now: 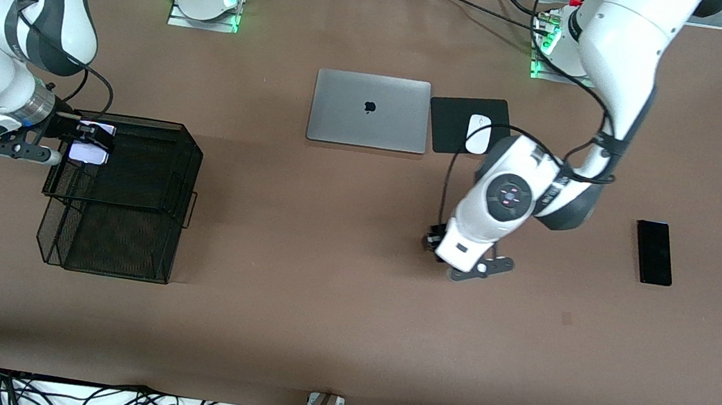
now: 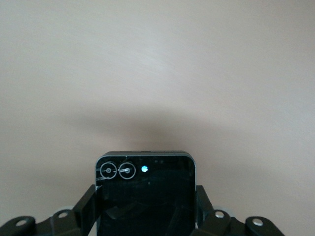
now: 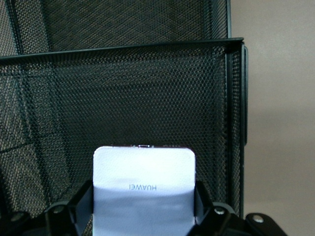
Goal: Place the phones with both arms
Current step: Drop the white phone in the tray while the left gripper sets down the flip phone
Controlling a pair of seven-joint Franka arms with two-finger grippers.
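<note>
Mesh tray [image 1: 119, 240] under right hand [image 1: 92, 143], which grips pale phone [image 1: 88, 153]; left hand [image 1: 433, 240] clamps small black phone [image 2: 145, 196] above bare table [image 1: 325, 260]; slim black phone [image 1: 653, 252] lies apart.

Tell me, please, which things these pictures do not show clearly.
- Front view: the left gripper and its small black phone are hidden under the arm's wrist.
- Right wrist view: the white Huawei phone is cut off by the edge.
- Front view: the mesh tray interior is too dark.

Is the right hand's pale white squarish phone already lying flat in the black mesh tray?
No, the pale white squarish phone sits clamped in the right hand above the black mesh tray, not lying in it.
</note>
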